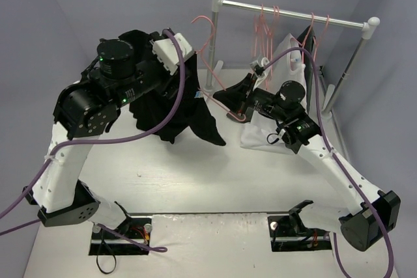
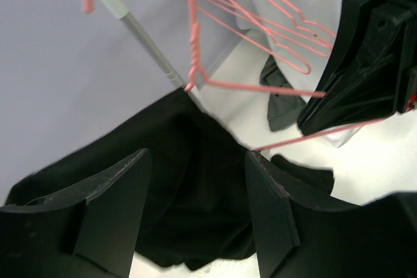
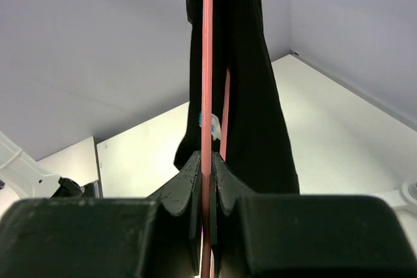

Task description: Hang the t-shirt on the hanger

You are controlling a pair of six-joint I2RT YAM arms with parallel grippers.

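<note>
The black t-shirt (image 1: 174, 110) hangs in a bunch from the raised pink hanger (image 1: 207, 27), sagging toward the table. In the left wrist view the t-shirt (image 2: 189, 193) lies just beyond my left gripper (image 2: 197, 154), whose fingers (image 2: 124, 190) stand apart with nothing pinched between them. From above, the left gripper (image 1: 186, 63) is at the shirt's top. My right gripper (image 3: 207, 157) is shut on the hanger's wire (image 3: 207, 83); the t-shirt (image 3: 244, 76) drapes behind it. In the top view the right gripper (image 1: 242, 110) holds the hanger's lower corner.
A metal rack (image 1: 293, 14) at the back right carries several more pink hangers (image 1: 267, 30) and a white garment (image 1: 287, 56). Its left post (image 1: 214, 37) stands close behind the held hanger. A small dark grey garment (image 2: 283, 99) lies on the table under the rack.
</note>
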